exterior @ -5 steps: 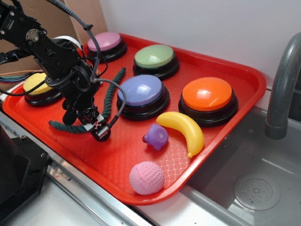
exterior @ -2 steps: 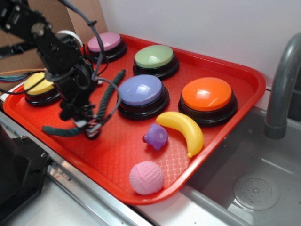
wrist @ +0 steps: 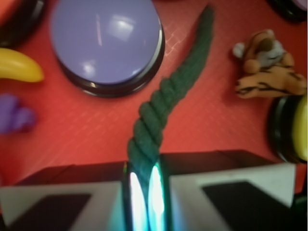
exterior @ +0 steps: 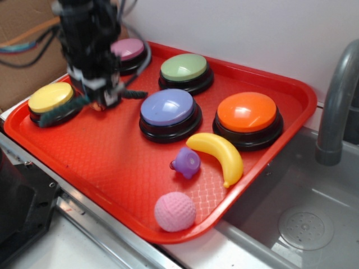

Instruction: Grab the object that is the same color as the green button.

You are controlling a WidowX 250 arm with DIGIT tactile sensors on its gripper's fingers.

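My gripper pinches shut on floppy dark green twisted rope | trails toward 1 o'clock | risk: thin grip, rope could slide out.

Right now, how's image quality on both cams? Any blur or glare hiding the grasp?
Exterior: the gripper and arm are motion-blurred, the tray and buttons sharp, so the green rope reads only as smeared ends. Wrist: soft overall; fingers out of focus, with bright glare streaks where they close on the rope; window reflections on the lavender button.
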